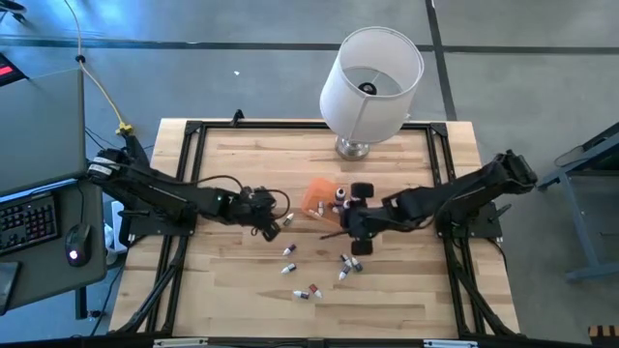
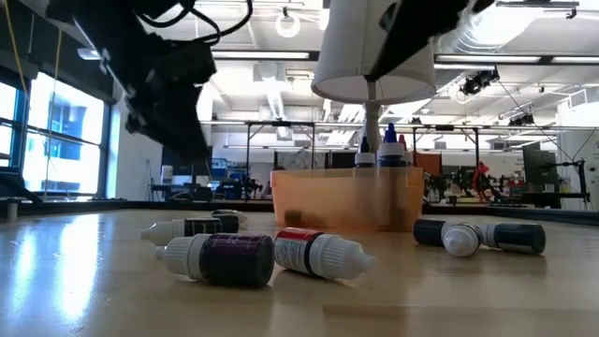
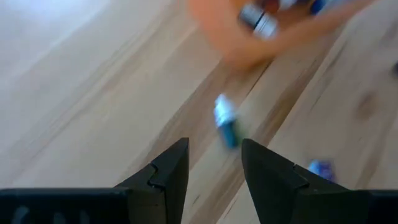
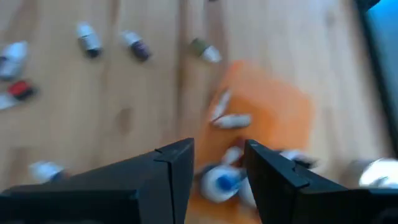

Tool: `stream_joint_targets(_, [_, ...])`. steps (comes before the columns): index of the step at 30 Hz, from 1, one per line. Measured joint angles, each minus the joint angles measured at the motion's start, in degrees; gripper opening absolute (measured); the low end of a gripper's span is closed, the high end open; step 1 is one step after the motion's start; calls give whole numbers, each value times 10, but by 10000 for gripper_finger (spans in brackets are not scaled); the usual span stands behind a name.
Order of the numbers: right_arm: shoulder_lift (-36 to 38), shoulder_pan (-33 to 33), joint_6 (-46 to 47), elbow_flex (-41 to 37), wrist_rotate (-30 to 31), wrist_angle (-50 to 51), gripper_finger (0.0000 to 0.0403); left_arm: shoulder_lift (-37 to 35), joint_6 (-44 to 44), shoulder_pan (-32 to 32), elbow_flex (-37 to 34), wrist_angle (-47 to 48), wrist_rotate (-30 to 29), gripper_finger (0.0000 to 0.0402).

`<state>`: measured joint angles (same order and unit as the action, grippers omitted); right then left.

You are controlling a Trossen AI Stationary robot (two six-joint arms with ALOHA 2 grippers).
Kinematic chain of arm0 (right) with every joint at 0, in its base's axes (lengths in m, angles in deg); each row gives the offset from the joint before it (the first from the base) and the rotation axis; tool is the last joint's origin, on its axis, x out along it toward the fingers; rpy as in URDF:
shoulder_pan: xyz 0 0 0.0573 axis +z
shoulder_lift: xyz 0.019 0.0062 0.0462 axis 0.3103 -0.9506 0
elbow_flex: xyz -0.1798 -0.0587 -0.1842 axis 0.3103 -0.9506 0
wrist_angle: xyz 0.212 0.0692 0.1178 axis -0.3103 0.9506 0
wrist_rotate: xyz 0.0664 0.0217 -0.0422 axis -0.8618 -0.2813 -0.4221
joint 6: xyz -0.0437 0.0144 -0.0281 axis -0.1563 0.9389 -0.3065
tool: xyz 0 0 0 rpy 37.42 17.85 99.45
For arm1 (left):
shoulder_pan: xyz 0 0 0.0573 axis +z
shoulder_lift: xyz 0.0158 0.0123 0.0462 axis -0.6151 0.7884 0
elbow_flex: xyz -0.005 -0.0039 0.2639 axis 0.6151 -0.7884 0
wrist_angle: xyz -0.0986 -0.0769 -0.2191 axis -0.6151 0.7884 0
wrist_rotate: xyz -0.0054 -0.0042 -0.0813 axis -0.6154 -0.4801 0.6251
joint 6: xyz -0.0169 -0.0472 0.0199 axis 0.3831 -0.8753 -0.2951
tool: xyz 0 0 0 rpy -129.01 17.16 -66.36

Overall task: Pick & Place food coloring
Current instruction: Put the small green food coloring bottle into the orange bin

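Food coloring bottles [image 1: 308, 291] lie scattered on their sides across the middle of the wooden tabletop [image 1: 222, 300], and a few stand upright in a small orange box [image 1: 317, 196] near a white lamp [image 1: 369, 82]. The left gripper [image 1: 274, 229] hovers open and empty above one loose bottle [image 3: 226, 121]. The right gripper [image 1: 354, 215] hangs open and empty over the box.

Both wrist feeds come to me smeared: the orange box [image 3: 273, 31] is a blur cut off by the frame edge, and I can't read the bottles [image 4: 224, 180] inside it. From overhead, the scattered food coloring bottles [image 1: 308, 292] are small, but their white caps still show. In the low view the lamp [image 2: 372, 56] is cropped at the top.
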<state>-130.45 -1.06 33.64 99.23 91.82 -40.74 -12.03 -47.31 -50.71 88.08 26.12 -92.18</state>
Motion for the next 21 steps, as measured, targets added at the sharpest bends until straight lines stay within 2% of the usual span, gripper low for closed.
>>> stream_joint_targets(3, [0, 23, 57, -12, -25, 15, 133, 12, 0, 0, -18, -78, -13, 145])
stream_joint_targets(10, [0, 71, 182, -94, -46, -10, 133, 84, 1, 0, -20, -145, -6, 145])
stream_joint_targets(17, [0, 91, 203, -154, -59, -48, 133, 149, 0, 0, -17, -159, -36, 145])
stream_joint_targets(21, [-1, 89, 203, -165, -57, -56, 133, 156, 1, 0, -15, -177, -48, 145])
